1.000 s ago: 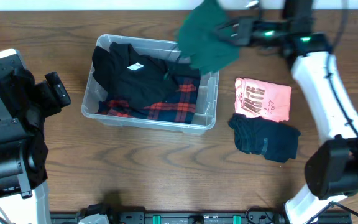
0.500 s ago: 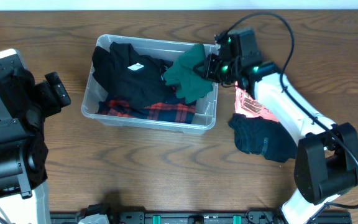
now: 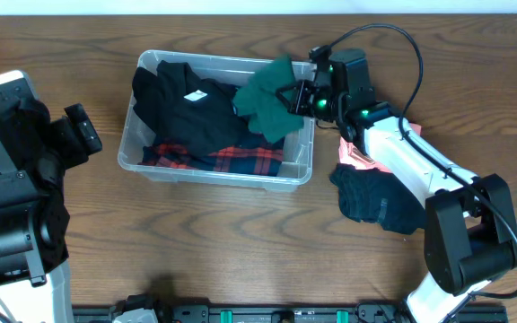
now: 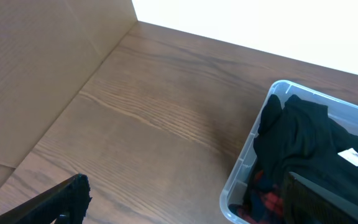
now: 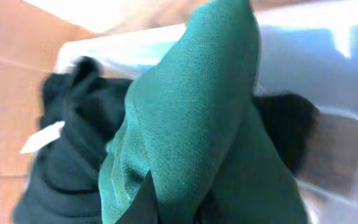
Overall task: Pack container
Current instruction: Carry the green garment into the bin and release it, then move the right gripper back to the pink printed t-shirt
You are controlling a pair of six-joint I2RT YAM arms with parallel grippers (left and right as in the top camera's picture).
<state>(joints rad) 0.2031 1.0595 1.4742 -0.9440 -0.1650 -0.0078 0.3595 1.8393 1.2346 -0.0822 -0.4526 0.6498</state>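
The clear plastic container (image 3: pixel 131 149) sits at the table's middle and holds a black garment with a white tag (image 3: pixel 187 108) and a red plaid cloth (image 3: pixel 240 160). My right gripper (image 3: pixel 296 97) is shut on a green garment (image 3: pixel 267 99) and holds it over the container's right end; in the right wrist view the green garment (image 5: pixel 197 124) fills the frame above the black garment (image 5: pixel 61 168). My left gripper (image 4: pixel 179 205) is open and empty, left of the container (image 4: pixel 241 168).
A pink printed shirt (image 3: pixel 380 144) and a dark navy folded garment (image 3: pixel 382 199) lie on the table right of the container. The left arm's raised wrist and gripper are at the left edge. A cardboard wall (image 4: pixel 42 56) stands at the far left.
My right gripper has brought the green garment down from above the container's back right corner and into its right end. The left arm has not moved.
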